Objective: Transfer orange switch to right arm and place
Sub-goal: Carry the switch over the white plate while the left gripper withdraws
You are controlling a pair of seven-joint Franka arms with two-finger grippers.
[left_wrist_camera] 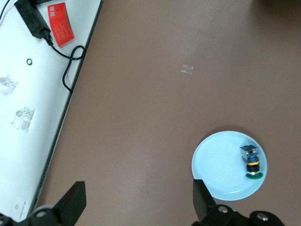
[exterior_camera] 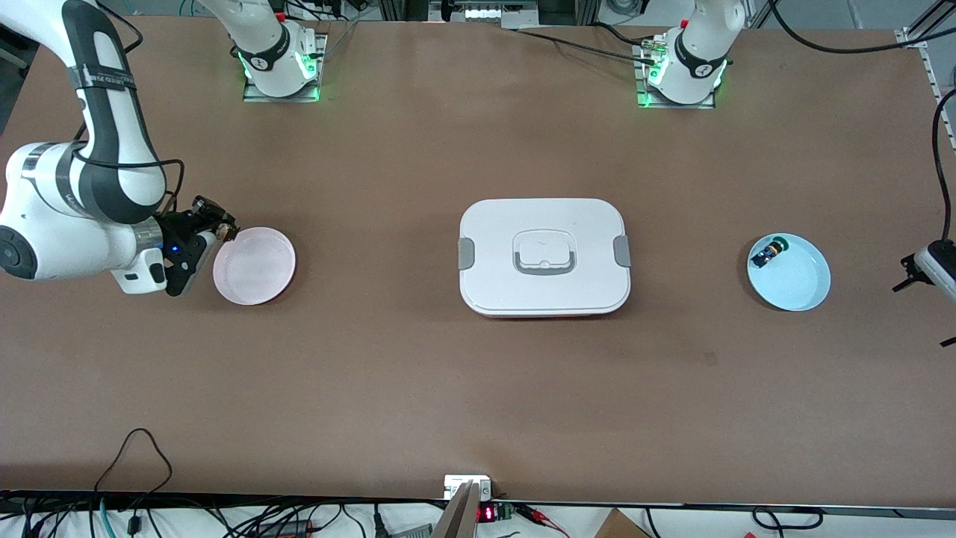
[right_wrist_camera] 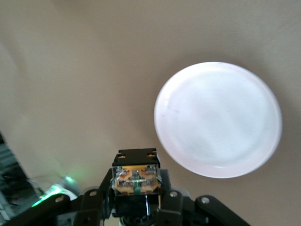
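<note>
At the right arm's end of the table, in the front view, the right gripper (exterior_camera: 221, 230) is seen over the pink plate's (exterior_camera: 255, 266) rim. From the left wrist, the left gripper (left_wrist_camera: 136, 202) is spread wide near the blue plate (left_wrist_camera: 221, 165). From the right wrist, the orange switch (right_wrist_camera: 136, 179) is clamped between the right gripper's fingers.

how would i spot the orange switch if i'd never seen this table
Start at the pink plate toward the right arm's end of the table. The right claw hangs at its rim, shut on the orange switch: tiny, orange-tan bodied, unlike the blue part lying in the light blue plate.
</note>
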